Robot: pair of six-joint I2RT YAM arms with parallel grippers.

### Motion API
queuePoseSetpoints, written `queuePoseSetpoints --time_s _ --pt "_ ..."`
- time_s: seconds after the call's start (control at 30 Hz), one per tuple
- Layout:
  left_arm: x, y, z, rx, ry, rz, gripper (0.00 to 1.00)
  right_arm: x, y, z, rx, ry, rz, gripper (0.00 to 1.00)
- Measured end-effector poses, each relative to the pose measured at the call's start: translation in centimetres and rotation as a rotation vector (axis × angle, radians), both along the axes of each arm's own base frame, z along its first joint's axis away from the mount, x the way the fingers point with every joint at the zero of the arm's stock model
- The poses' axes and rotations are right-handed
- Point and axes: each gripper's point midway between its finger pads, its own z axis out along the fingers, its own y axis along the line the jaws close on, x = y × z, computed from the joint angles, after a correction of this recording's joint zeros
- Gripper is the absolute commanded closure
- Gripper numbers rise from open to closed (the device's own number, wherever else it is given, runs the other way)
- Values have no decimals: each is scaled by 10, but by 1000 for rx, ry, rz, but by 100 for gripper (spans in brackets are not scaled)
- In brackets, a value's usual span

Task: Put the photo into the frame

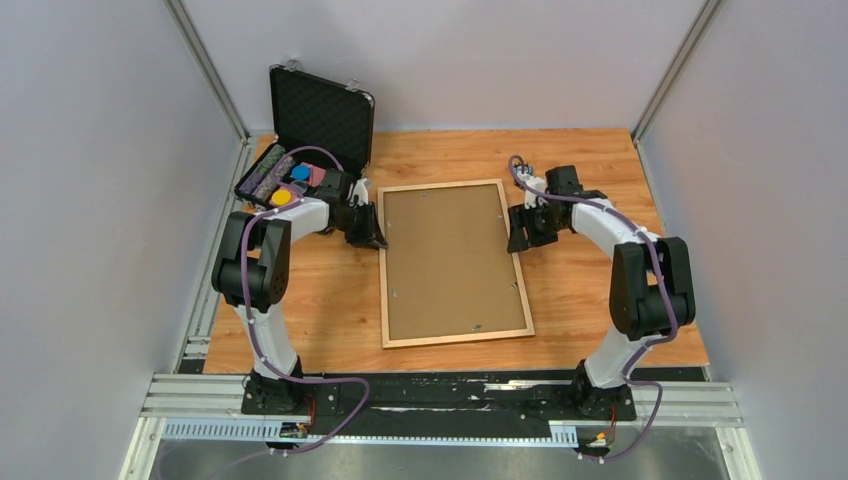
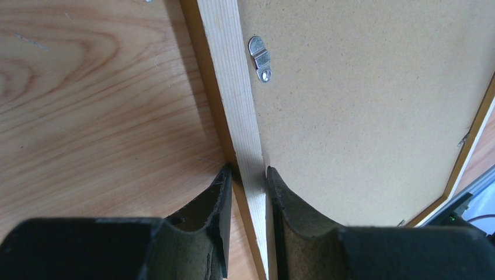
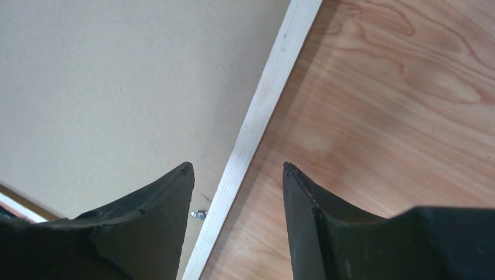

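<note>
One frame (image 1: 456,338) lies back-up mid table (image 1: 300,300); left gripper (image 1: 368,232) at its left rail, right gripper (image 1: 522,232) at right rail.
Left wrist: fingers (image 2: 216,204) pinch rail, metal tab (image 2: 260,58) just beyond.
Right wrist: fingers (image 3: 169,198) spread astride rail, not touching.

open black case (image 1: 322,115) at ten o'clock on the wooden table (image 1: 600,165); brown backing board (image 1: 452,262) flat at centre.

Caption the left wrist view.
Left gripper clamped on thin light-brown wooden picture frame, brown backing board facing up.
</note>
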Motion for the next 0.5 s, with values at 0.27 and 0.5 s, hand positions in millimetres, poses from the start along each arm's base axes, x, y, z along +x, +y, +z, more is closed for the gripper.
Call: queuePoseSetpoints --time_s 0.27,0.5 --pt "0 -1 0 -16 4 -13 100 22 2 -27 -3 63 -61 50" --pt "1 -2 0 -24 2 -27 100 33 5 -39 6 84 -88 73"
